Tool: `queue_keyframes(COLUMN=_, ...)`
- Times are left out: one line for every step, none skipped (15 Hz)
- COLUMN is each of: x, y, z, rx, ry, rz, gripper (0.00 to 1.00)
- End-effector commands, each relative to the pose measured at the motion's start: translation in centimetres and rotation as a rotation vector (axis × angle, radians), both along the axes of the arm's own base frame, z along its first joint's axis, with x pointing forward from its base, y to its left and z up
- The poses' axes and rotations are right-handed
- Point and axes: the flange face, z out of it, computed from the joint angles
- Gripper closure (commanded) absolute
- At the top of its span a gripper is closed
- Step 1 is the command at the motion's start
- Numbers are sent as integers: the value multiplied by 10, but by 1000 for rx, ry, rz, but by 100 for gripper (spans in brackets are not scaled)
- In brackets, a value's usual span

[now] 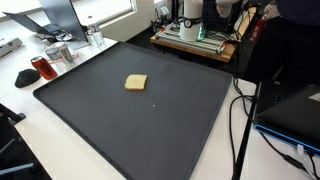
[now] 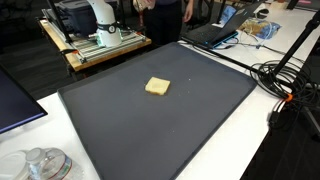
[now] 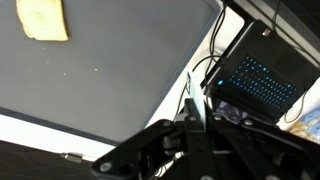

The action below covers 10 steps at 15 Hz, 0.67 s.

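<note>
Wrist view shows the hand [image 3: 196,112] closed tight on something thin and pale, while the bread [image 1: 136,83] lies flat in the middle of the mat [image 1: 90,110], seemingly light, soft, crumbly, best pinched gently across opposite edges.

Lots of free room all over the black mat [image 2: 150,130]. Just one small slice of bread [image 2: 157,87] near the middle to go around. Tangled cables [image 2: 285,78] along one edge. Laptop [image 2: 215,33] past a far corner, wooden rack [image 2: 100,45] behind the far edge, clear plastic containers [image 2: 40,165] off a near corner.
</note>
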Motion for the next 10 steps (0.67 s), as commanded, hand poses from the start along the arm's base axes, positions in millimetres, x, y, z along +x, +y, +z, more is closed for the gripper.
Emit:
queue_keyframes(x=60, y=-42, z=8, rx=-66, ry=-69, rz=-139, gripper=99)
queue_keyframes(x=73, y=-56, z=9, rx=-93, ry=-83, rz=-174, gripper=99)
queue_keyframes(x=89, y=-76, z=7, rx=-135, ry=-93, rz=-219, gripper=99)
queue_keyframes(x=102, y=-94, z=5, rx=-170, ry=-93, rz=-264, gripper=99)
queue_keyframes(x=114, y=-110, z=0, rx=-208, ry=-83, rz=-313, gripper=99)
queue_keyframes(x=124, y=-122, z=-6, rx=-234, ry=-64, rz=-355, gripper=99)
queue_keyframes(x=131, y=-128, z=-14, rx=-252, ry=-42, rz=-382, gripper=99)
queue_keyframes(x=136, y=-128, z=-24, rx=-264, ry=-14, rz=-387, gripper=99)
queue_keyframes(x=120, y=-130, z=-18, rx=-227, ry=-50, rz=-351, gripper=96)
queue_keyframes(x=127, y=-132, z=-26, rx=-237, ry=-33, rz=-363, gripper=96)
